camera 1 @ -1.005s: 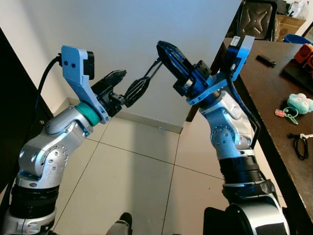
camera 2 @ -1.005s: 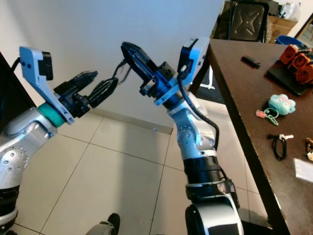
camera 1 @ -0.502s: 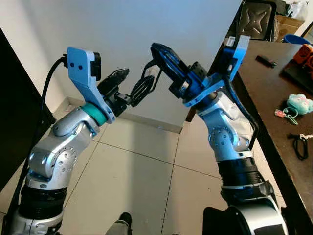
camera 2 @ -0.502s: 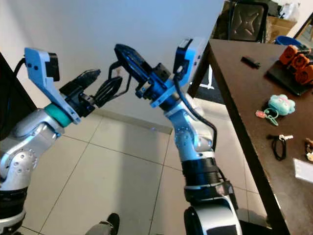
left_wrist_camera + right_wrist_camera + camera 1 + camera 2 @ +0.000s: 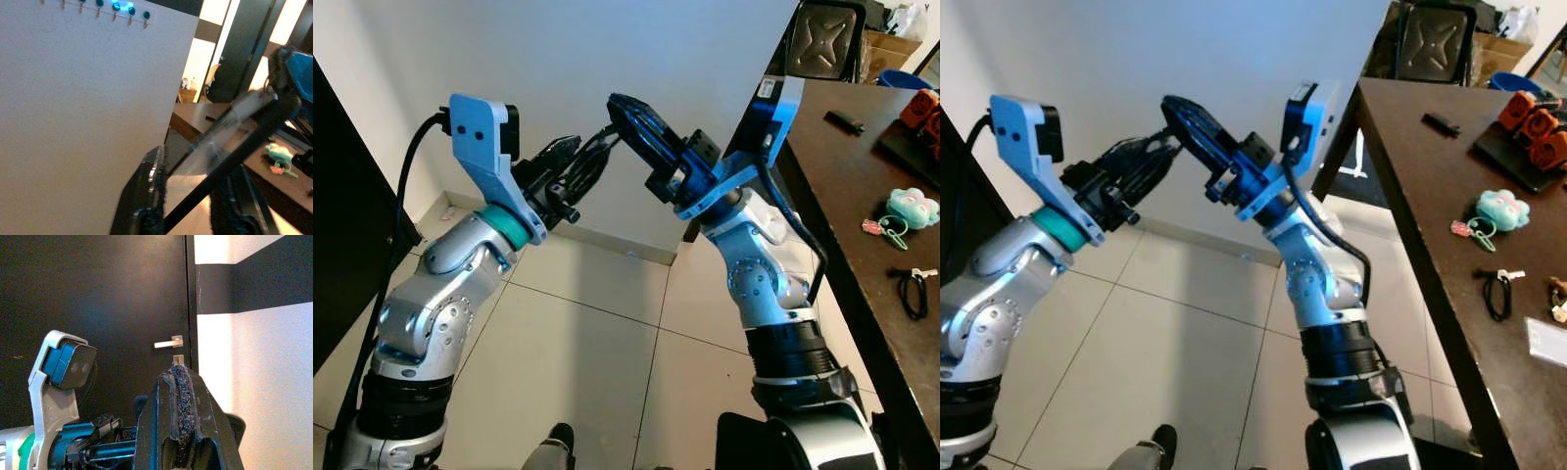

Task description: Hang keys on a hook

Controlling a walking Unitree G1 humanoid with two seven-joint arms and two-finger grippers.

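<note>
Both arms are raised in front of a white wall. My right gripper (image 5: 619,106) is shut, its pads (image 5: 180,382) pressed together, and a black-framed clear tag (image 5: 597,147) leads from its tip. The tag reaches down to my left gripper (image 5: 579,152), just below and left of the right one. In the left wrist view the left fingers (image 5: 152,186) stand apart, with the blurred tag (image 5: 230,142) slanting between them. A row of small teal hooks (image 5: 122,7) sits high on the wall. A teal plush keychain (image 5: 911,208) lies on the dark table (image 5: 842,176).
The table runs along my right, carrying a black cord (image 5: 913,292), a small black object (image 5: 847,120) and orange items (image 5: 925,103). A black chair (image 5: 822,39) stands behind it. A black door (image 5: 342,196) is on my left, pale floor tiles (image 5: 607,343) below.
The left gripper has edged to the right, nearer the right gripper's tip. The right gripper has shifted slightly left. The left fingers now reach further along the tag between them.
</note>
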